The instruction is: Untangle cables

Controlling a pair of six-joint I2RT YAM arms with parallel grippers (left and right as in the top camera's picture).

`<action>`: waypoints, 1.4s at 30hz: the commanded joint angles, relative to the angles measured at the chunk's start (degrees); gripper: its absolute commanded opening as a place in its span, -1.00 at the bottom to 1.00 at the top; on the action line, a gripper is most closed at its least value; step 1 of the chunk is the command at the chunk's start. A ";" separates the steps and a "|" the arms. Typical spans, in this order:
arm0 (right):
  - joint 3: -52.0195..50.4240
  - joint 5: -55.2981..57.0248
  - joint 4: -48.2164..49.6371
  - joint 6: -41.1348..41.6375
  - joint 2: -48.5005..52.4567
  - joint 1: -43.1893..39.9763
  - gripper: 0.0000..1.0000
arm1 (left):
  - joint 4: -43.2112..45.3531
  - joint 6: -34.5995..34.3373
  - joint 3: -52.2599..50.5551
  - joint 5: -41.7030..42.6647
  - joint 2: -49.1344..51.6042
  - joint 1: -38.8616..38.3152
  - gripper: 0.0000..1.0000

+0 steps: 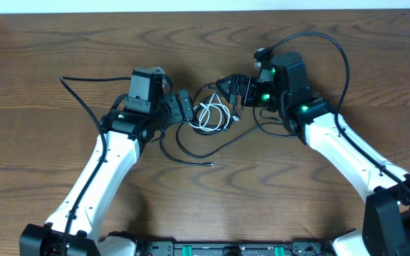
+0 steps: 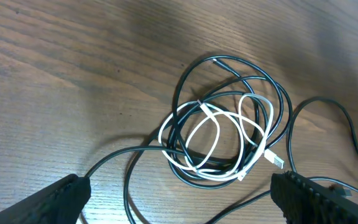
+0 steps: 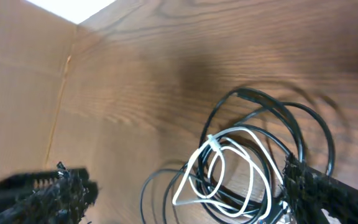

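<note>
While the left fingers [image 2: 55,202] and right fingers [image 3: 331,193] stand wide apart, holding nothing, the cables [image 1: 212,115] lie tangled between them at the middle of the tabletop [image 1: 41,50]. Judged light, limp, slippery; best taken at the free plug end of the white cord [image 2: 202,107].

Cables [image 1: 213,115]: heaped on the counter [image 1: 62,43], in the gap between the left fingers [image 1: 184,107] and the right fingers [image 1: 235,88].
Left fingers: just left of the heap, tips pointing at it.
Right fingers: just right of the heap and slightly behind it.
Trailing strand [image 1: 194,156]: runs out of the heap toward the arm bases, nearer the left fingers.
</note>
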 commanded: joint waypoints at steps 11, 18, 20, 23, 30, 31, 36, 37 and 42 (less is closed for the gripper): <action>0.76 -0.92 10.23 41.66 12.07 1.14 0.16 | -0.04 0.09 0.00 -0.52 -0.59 0.28 0.99; 0.76 -0.55 16.81 49.86 18.64 1.97 0.19 | -0.04 0.09 0.00 -0.52 -0.59 0.28 0.99; 0.76 -0.76 19.28 52.48 21.03 2.69 0.18 | -0.04 0.09 0.00 -0.52 -0.59 0.28 0.99; 0.76 -2.51 25.88 55.06 24.68 4.24 0.13 | -0.04 0.09 0.00 -0.55 -0.59 0.28 0.99; 1.14 2.64 29.97 54.14 28.00 6.36 -0.73 | -0.04 0.09 0.00 -0.55 -0.59 0.28 0.99; 1.20 3.28 30.32 52.35 27.91 6.36 -0.88 | -0.04 0.09 0.00 -0.55 -0.59 0.28 0.99; 4.87 2.29 30.88 35.85 25.92 6.40 -0.97 | -0.04 0.09 0.00 -0.52 -0.59 0.28 0.99; 5.86 1.31 29.44 33.11 24.92 6.40 -0.97 | -0.04 0.09 0.00 -0.55 -0.59 0.28 0.99; 7.45 -4.31 23.06 21.14 18.01 5.70 -0.97 | -0.04 0.09 0.00 -0.55 -0.59 0.28 0.99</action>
